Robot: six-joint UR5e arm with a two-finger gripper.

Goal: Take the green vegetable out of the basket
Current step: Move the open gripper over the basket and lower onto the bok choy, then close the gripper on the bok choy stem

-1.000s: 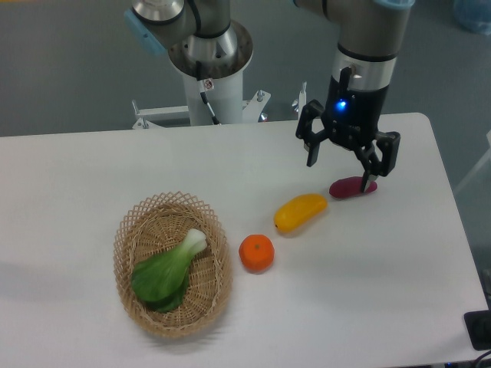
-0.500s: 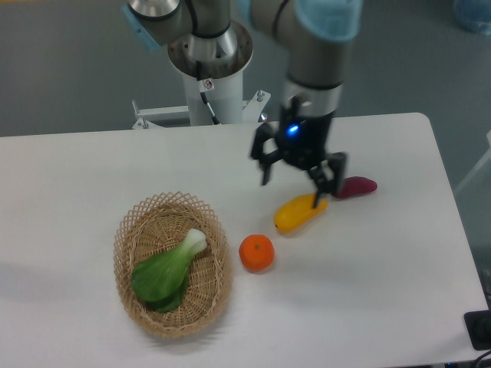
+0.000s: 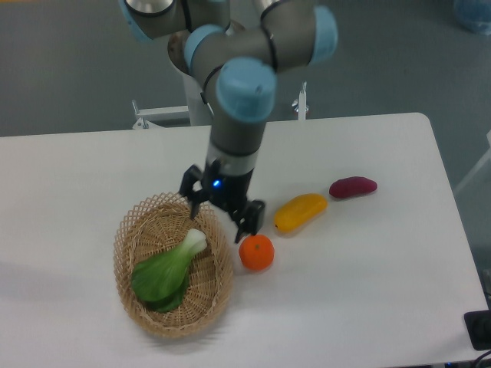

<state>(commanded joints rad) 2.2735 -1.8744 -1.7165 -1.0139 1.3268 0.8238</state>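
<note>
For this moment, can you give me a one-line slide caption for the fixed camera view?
Open gripper above the basket rim, near the green vegetable lying inside.

Green vegetable [image 3: 165, 274], tan lattice basket [image 3: 138, 226], black pincer [image 3: 219, 220].

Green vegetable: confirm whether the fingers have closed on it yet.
No. The green vegetable lies in the basket, and the gripper is open above the basket's right rim, its fingers not touching it.
</note>
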